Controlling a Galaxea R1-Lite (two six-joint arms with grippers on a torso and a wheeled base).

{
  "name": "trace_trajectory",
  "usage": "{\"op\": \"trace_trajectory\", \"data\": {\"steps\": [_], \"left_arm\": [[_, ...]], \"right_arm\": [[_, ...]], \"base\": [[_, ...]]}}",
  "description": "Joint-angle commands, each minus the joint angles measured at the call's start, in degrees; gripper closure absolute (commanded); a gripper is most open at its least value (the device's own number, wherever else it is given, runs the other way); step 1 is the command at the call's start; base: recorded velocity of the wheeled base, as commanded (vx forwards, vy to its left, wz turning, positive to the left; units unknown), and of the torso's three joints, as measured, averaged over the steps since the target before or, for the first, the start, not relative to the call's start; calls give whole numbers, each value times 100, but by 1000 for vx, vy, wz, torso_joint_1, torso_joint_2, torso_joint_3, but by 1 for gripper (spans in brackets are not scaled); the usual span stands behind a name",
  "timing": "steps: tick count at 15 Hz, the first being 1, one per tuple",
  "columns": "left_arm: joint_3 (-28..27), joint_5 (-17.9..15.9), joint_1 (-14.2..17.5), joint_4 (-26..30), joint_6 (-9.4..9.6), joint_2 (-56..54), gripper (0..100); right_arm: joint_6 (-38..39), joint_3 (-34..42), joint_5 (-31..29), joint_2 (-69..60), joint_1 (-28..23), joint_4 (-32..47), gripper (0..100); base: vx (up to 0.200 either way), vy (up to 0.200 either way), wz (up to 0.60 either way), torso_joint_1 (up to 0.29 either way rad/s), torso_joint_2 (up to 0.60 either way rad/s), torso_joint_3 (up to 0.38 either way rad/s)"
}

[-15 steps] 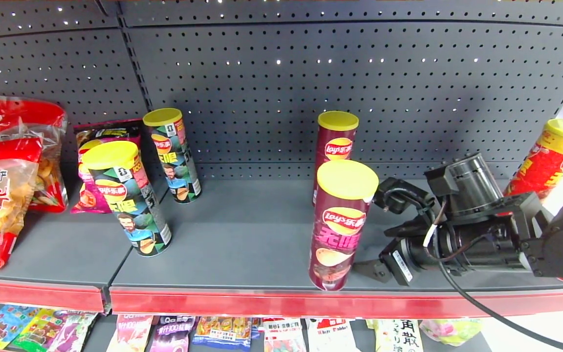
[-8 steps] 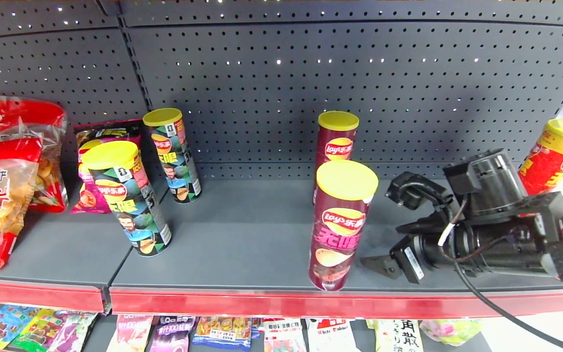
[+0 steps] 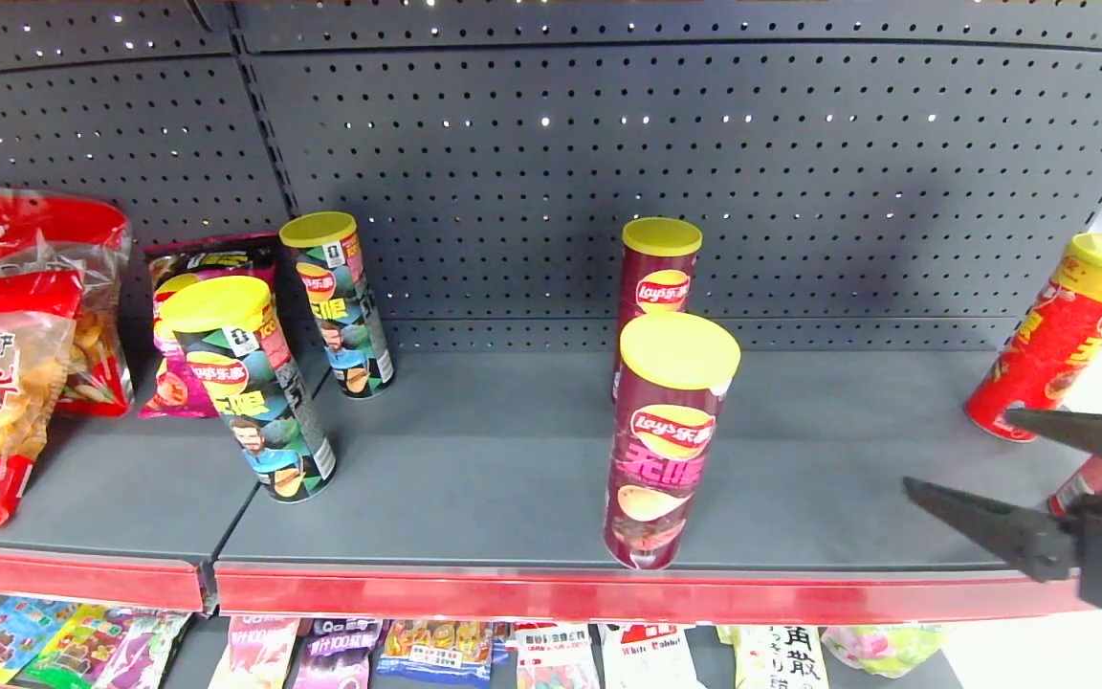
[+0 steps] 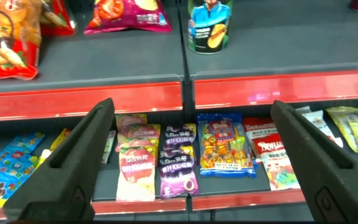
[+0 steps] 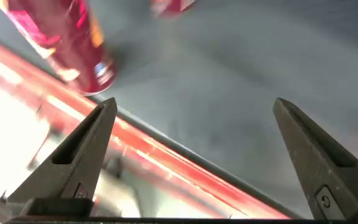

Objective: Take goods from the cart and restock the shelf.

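Right gripper point(image 3: 955, 448) is gaping empty, maroon chip can point(image 3: 671, 440) standing clear of its fingertips; left gripper point(image 4: 192, 104) gaping too; another pickup likely next.

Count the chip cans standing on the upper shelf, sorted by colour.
Teal-patterned cans: 2
Maroon cans: 2
Red cans: 2, the second one mostly hidden at the right edge
Total: 6
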Motion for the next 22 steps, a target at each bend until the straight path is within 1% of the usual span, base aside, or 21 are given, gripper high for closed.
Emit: {"op": "trace_trajectory", "data": {"steps": [1,2,3,4,5,6,7,8,9,10,11,12,13,14,15,16,17,18,19,21,22], "left_arm": [[-4,2,6,-8,-1,9,0],[-4,2,6,-8,-1,9,0],[-4,2,6,-8,8,9,0],[-4,11,6,-8,-1,9,0],[-4,11,-3,-8,-1,9,0],[-4,2,6,-8,8,9,0],[-4,2,-3,-8,8,9,0],[-4,2,6,-8,8,9,0],[-4,11,6,-8,-9,9,0],[-4,11,6,-8,-1,9,0],[-4,11,6,-8,-1,9,0],[-4,11,6,-8,-1,9,0],[-4,11,-3,-8,-1,0,0],[-4,11,6,-17,-1,0,0],[-4,11,-3,-17,-1,0,0],[-4,19,6,-17,-1,0,0],[5,19,6,-17,-1,9,0],[5,11,6,-17,-1,0,0],[5,11,6,-17,-1,0,0],[5,11,6,-17,-1,0,0],[5,11,6,-17,-1,9,0]], "right_arm": [[-46,642,-920,-2913,-362,426,0],[-90,651,-937,-3361,-521,716,0],[-98,713,-1113,-4187,-934,1499,0],[-90,713,-1394,-4618,-1145,2123,0],[-46,757,-1614,-4978,-1206,2562,0],[-2,1091,-1693,-5470,-1189,2940,0],[-11,1477,-1702,-5752,-1171,3160,0],[86,1794,-1772,-5752,-1180,3151,0],[86,1934,-1825,-5752,-1180,3107,0],[33,2031,-1649,-5734,-1136,3063,0],[42,1996,-1649,-5470,-1232,3054,0],[121,1970,-1649,-5084,-1637,3054,0],[192,1987,-1649,-4767,-2384,3072,0],[183,2022,-1623,-4574,-3245,3072,0],[174,2040,-1517,-4539,-3781,3072,0],[156,2137,-612,-4881,-4133,3037,0],[209,2198,671,-5233,-4027,2799,0],[262,2383,1480,-5171,-4019,2017,0],[200,2989,1972,-5163,-3931,962,0],[104,3675,2244,-4987,-3790,-330,0],[95,3657,2244,-5004,-3781,-224,0]], "base": [[0,0,0,0,0,0],[0,0,0,0,0,0],[0,0,0,0,0,0],[0,0,0,0,0,0],[0,0,0,0,0,0],[0,0,0,0,0,0],[0,0,0,0,0,0],[0,0,0,0,0,0],[0,0,0,0,0,0],[0,0,0,0,0,0],[0,0,0,0,0,0],[0,0,0,0,0,0],[0,0,0,0,0,0],[0,0,0,0,0,0],[0,0,0,0,0,0],[0,0,0,0,0,0],[0,0,0,0,0,0],[0,0,0,0,0,0],[0,0,0,0,0,0],[0,0,0,0,0,0],[0,0,0,0,0,0]]}}
